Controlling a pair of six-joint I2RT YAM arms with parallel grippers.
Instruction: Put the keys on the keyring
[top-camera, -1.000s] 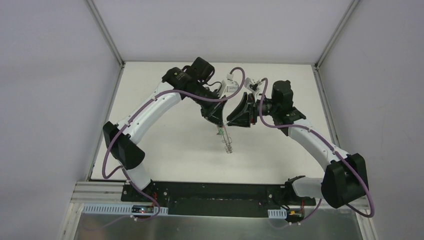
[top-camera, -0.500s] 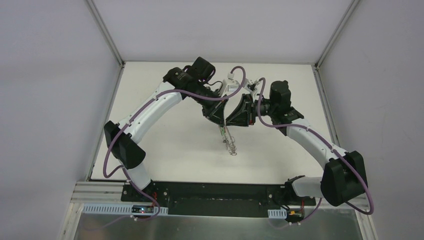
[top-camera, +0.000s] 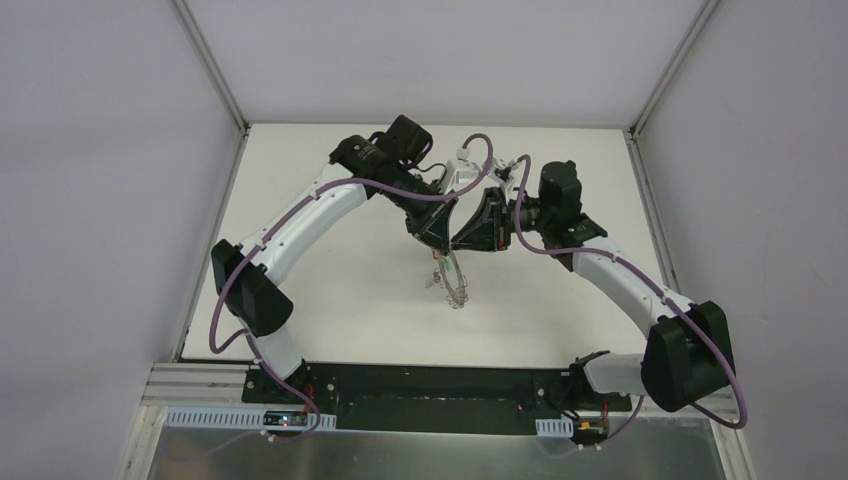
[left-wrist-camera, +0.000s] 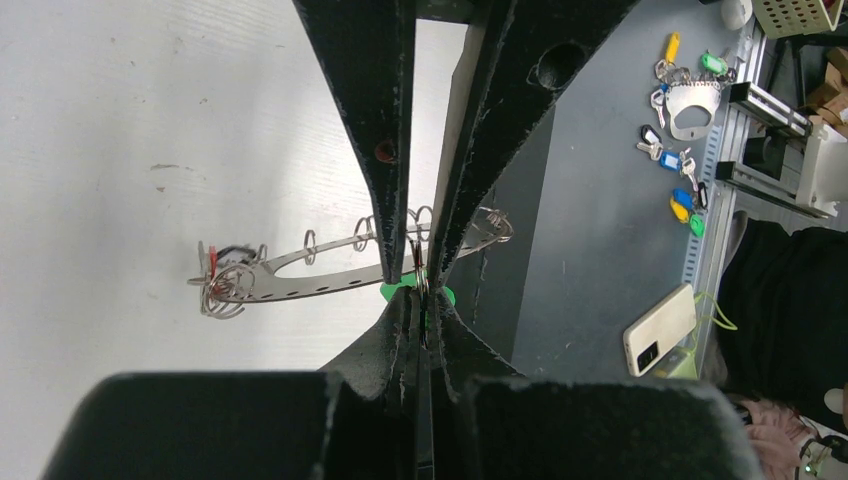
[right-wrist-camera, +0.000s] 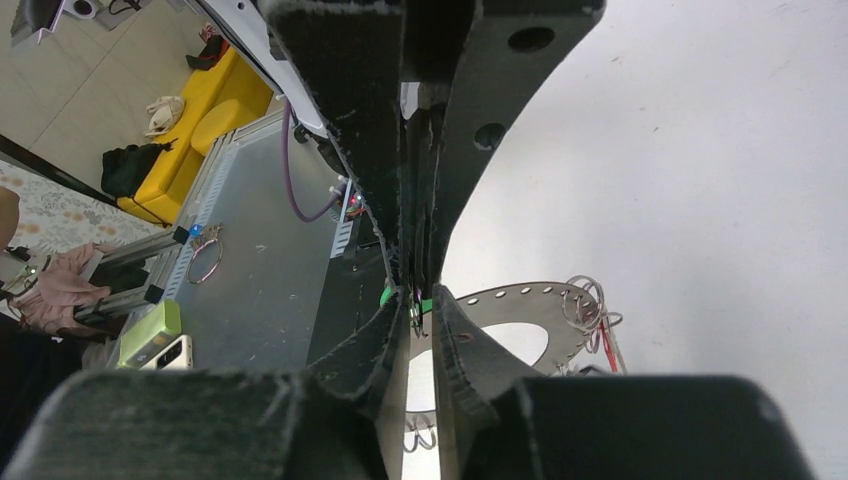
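Observation:
The keyring (top-camera: 452, 280), a flat grey ring with wire loops on its rim, hangs in the air below the two grippers, which meet tip to tip. My left gripper (left-wrist-camera: 422, 300) is shut on a thin metal piece with a green key head (left-wrist-camera: 398, 291) just behind its tips, at the ring's rim (left-wrist-camera: 300, 277). My right gripper (right-wrist-camera: 419, 303) comes from the opposite side. Its jaws are nearly closed on the rim (right-wrist-camera: 520, 300) beside a wire loop. A red key (left-wrist-camera: 213, 268) hangs at the ring's far end, also seen in the right wrist view (right-wrist-camera: 606, 347). No dark blue key shows on the ring.
The white table (top-camera: 330, 290) lies under the ring, with metal frame posts at its back corners. Past the table's near edge are the black base plate (top-camera: 430, 385) and a grey surface with spare coloured keys (left-wrist-camera: 680, 160) and a phone (left-wrist-camera: 660, 328).
My right gripper has barely moved, but its jaws have nearly closed. The hanging keyring has turned, and its lower end has swung slightly left.

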